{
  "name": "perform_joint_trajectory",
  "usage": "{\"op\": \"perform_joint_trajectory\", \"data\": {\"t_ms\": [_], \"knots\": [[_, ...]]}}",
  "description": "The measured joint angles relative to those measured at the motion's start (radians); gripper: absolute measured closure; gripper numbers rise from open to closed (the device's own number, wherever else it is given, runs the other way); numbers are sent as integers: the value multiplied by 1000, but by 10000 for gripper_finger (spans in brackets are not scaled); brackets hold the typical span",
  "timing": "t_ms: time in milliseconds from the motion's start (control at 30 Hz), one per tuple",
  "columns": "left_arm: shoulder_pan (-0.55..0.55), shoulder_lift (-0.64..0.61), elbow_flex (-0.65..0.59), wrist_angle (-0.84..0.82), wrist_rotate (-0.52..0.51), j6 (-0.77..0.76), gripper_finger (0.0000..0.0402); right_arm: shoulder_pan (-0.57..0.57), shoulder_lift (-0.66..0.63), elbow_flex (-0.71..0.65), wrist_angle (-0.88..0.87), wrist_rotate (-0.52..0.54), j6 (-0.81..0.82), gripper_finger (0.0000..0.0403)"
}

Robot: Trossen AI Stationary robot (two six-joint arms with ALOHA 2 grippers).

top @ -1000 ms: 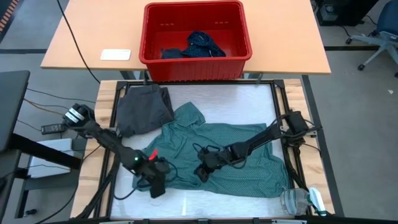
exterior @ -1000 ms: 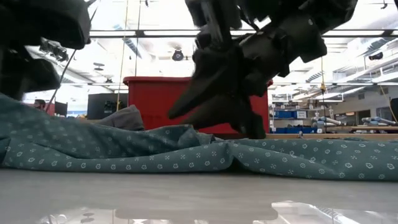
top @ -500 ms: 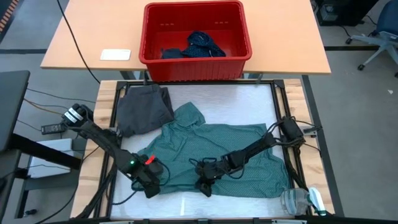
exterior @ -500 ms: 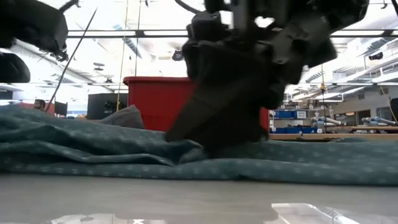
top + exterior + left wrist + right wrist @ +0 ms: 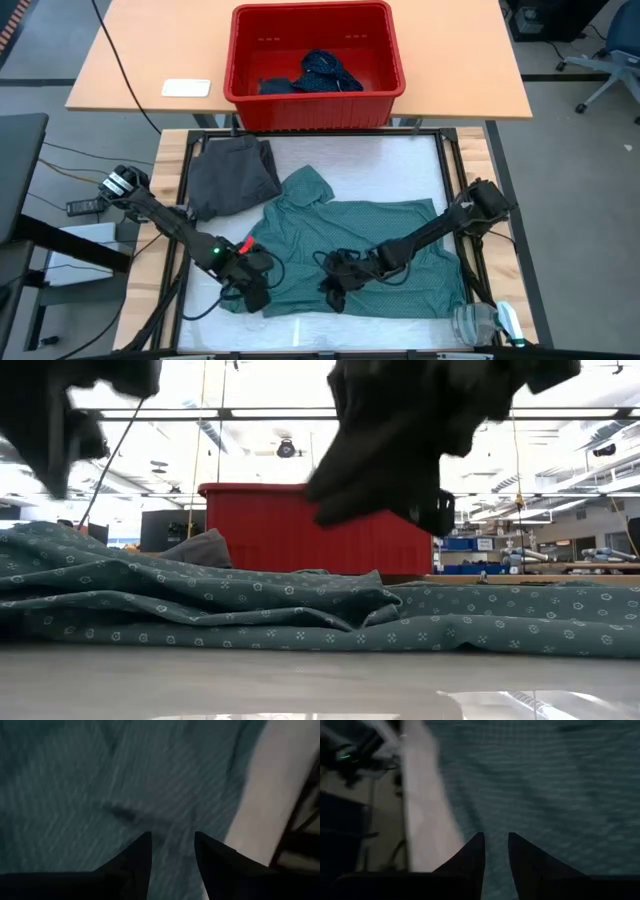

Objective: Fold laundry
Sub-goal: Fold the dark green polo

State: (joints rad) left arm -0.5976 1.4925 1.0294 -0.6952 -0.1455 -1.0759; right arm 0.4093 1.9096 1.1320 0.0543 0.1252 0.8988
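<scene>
- The left gripper (image 5: 252,292) hangs over the near left edge of the teal-green shirt (image 5: 360,250); its wrist view shows the two fingers (image 5: 135,865) apart, a gap between the tips, with only shirt cloth beyond them and nothing pinched.
- The right gripper (image 5: 335,292) is above the shirt's near middle; its fingers (image 5: 472,857) stand a little apart, a narrow gap between them, over the dotted cloth, gripping nothing.
- In the low view both grippers hang clear above the rumpled shirt (image 5: 200,600), not touching it.
- The shirt lies spread across the white work surface (image 5: 400,160), collar end toward the left, its left part bunched in folds.
- A charcoal grey piece (image 5: 232,175) lies at the far left corner, touching the shirt's shoulder.
- The red basket (image 5: 250,60) stands on the wooden table (image 5: 460,60) behind; inside it lie a navy dotted piece (image 5: 330,70) and a plain dark one (image 5: 275,86), side by side at the bottom.
</scene>
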Motion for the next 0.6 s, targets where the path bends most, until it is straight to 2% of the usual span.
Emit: {"op": "perform_joint_trajectory", "data": {"t_ms": [133,267,500,600], "knots": [[13,8,-11,138,-95,41,249,-33,14,-2,-45,16,14,309],[45,63,-58,189,-79,78,249,-61,27,-1,-48,16,23,310],[150,171,-78,134,-71,200,249,-136,53,-1,-94,14,30,322],[209,151,-73,122,-74,220,249,-160,53,-2,-181,107,49,323]]}}
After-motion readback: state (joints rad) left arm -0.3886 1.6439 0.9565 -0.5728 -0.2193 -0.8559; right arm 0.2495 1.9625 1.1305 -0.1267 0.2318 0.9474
